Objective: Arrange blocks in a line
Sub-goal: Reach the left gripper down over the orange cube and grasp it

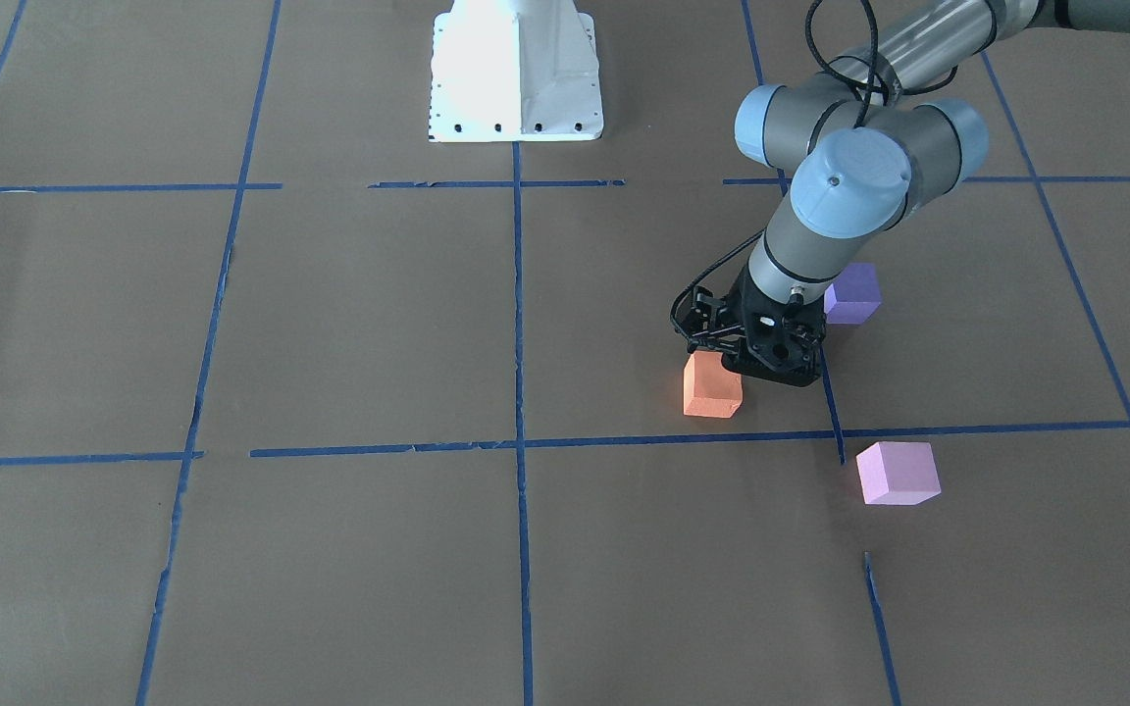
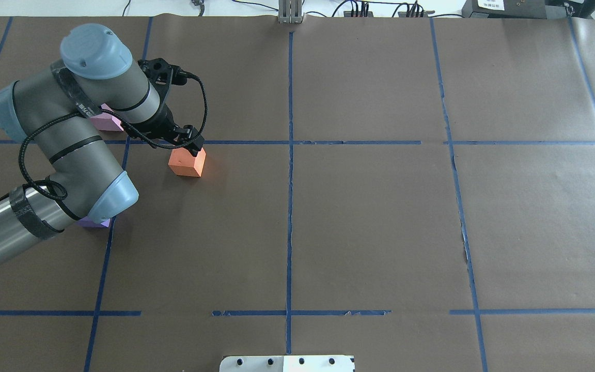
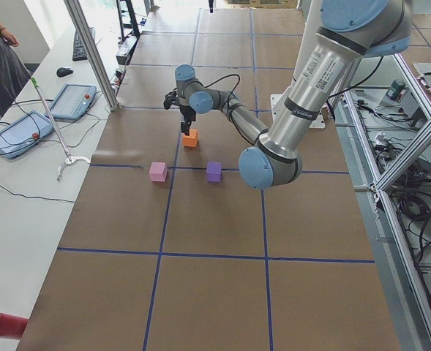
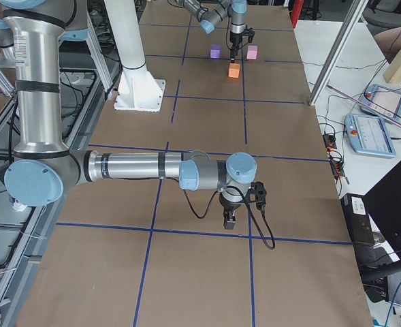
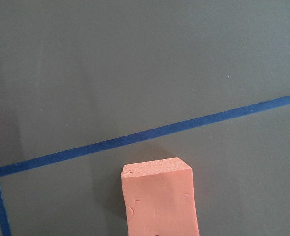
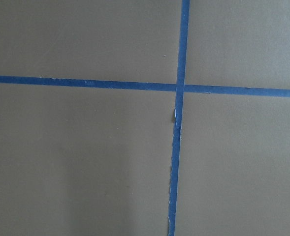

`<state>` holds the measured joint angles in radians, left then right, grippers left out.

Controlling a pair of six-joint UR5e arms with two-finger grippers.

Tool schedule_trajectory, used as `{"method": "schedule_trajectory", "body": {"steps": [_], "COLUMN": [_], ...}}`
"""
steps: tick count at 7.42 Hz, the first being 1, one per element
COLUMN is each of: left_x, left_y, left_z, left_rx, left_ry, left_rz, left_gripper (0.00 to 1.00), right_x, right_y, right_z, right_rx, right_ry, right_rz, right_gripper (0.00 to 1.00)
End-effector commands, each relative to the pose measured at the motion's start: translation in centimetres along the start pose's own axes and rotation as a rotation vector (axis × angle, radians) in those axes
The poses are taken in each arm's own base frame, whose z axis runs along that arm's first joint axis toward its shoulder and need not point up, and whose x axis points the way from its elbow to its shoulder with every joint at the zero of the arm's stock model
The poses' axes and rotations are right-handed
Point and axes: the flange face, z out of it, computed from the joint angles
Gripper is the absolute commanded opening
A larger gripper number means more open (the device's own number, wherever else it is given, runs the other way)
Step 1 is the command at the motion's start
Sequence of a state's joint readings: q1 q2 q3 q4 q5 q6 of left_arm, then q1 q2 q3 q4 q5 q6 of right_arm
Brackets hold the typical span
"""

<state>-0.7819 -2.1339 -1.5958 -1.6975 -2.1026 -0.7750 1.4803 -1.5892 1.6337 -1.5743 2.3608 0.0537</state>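
The orange block (image 1: 712,385) sits low on the brown table, and my left gripper (image 1: 744,378) hovers above it, its fingers wide open and clear of the block. The block fills the bottom middle of the left wrist view (image 5: 159,199), close to a blue tape line. The dark violet block (image 1: 852,292) lies just behind the left wrist, partly hidden by the arm. The light pink block (image 1: 898,473) lies apart, on the operators' side of the tape line. My right gripper (image 4: 229,219) hangs far off over a tape crossing; I cannot tell if it is open.
Blue tape lines (image 1: 519,324) divide the brown paper into squares. The robot's white base plate (image 1: 516,78) stands at the table's robot-side edge. Tablets and cables lie on a side bench (image 3: 25,128) beyond the table's far edge.
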Motion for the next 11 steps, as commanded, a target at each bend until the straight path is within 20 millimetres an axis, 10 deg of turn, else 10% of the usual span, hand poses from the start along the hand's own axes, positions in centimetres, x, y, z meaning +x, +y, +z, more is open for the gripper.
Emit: {"method": "schedule_trajectory", "body": {"steps": [1,11], "left_x": [0.2,-0.3], "left_y": [-0.1,0.1], "left_z": [2.0,7.0], "left_rx": [0.002,0.009], "left_ry": [0.017,0.002], "left_rz": [-0.044,-0.066], "left_gripper": [0.99,0.86], "right_x": [0.0,0.0], "right_y": [0.0,0.0], "right_z": [0.0,0.0], "right_rx": [0.000,0.000], "right_ry": [0.000,0.000], "right_rz": [0.000,0.000], "right_gripper": [1.00,1.00]}}
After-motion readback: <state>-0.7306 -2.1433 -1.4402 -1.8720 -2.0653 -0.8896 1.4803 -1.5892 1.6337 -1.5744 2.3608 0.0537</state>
